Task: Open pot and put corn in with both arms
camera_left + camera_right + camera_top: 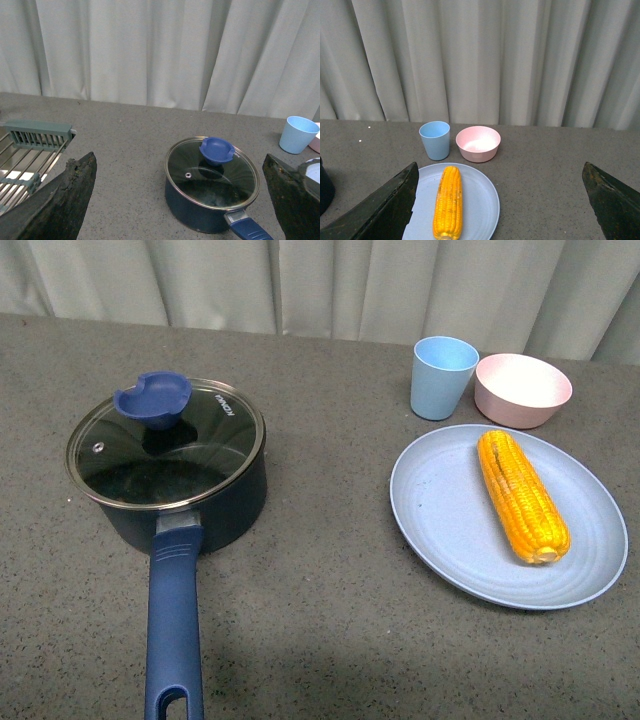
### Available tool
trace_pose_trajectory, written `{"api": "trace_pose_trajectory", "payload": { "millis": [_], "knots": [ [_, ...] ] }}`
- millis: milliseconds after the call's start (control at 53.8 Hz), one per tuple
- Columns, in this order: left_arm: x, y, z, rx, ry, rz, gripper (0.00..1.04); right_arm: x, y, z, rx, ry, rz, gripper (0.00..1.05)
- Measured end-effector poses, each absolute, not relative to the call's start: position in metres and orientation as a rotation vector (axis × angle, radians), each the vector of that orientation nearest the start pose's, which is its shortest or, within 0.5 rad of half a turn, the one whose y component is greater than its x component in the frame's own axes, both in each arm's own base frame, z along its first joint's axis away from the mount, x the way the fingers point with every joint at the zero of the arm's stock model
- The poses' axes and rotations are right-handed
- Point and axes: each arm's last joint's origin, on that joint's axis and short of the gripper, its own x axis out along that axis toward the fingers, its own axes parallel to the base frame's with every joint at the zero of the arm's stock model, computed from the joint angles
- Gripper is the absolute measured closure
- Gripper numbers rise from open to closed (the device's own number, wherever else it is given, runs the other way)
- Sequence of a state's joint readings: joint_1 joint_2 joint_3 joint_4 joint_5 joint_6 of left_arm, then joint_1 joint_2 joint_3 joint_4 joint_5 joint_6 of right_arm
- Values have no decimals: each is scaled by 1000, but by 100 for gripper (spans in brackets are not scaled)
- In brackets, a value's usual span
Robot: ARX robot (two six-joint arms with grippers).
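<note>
1. The left claw (178, 157) was spread wide and held nothing. Its two dark fingers (65, 200) sat at opposite edges of the left wrist view.
2. Between those fingers we saw the pot (230, 510), ahead of the claw and apart from it.
3. The right claw (500, 165) was also spread wide and empty. The corn (520, 495) lay ahead of it, in the gap between the fingers.
4. In the front view the pot stood on the left of the grey speckled surface (320, 590).
5. Its glass lid (170, 455) was seated on the rim with the blue knob (153, 398) on top, so the pot was closed.
6. The long blue handle (173, 630) pointed back toward the robot, with the hole at its near end.
7. The corn lay on the right half of a pale blue plate (450, 530), on the right of the surface and well apart from the pot. Its narrower end pointed away from the robot.
8. Behind the plate we saw a light blue cup (443, 377) with a pink bowl (522, 390) just beside it on the right.
9. A grey-green rack (35, 135) showed at the far left in the left wrist view.
10. A pale curtain (350, 280) hung behind the surface.
</note>
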State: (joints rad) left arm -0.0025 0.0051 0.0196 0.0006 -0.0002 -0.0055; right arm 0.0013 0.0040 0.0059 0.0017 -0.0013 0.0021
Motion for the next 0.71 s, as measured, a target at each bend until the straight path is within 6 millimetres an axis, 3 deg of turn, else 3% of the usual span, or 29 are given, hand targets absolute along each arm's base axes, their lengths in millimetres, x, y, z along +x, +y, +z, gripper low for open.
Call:
{"api": "trace_pose_trajectory", "payload": {
  "millis": [353,446,613,706],
  "knots": [
    [97,0,170,-6,-15,-1,6,98,0,165,2,-3,3,9],
    [101,2,165,-56,128,181,6,98,0,165,2,-3,3,9],
    [121,4,165,-79,169,192,6,98,0,165,2,-3,3,9],
    [150,4,176,-98,130,163,6,98,0,165,2,-3,3,9]
  ]
}}
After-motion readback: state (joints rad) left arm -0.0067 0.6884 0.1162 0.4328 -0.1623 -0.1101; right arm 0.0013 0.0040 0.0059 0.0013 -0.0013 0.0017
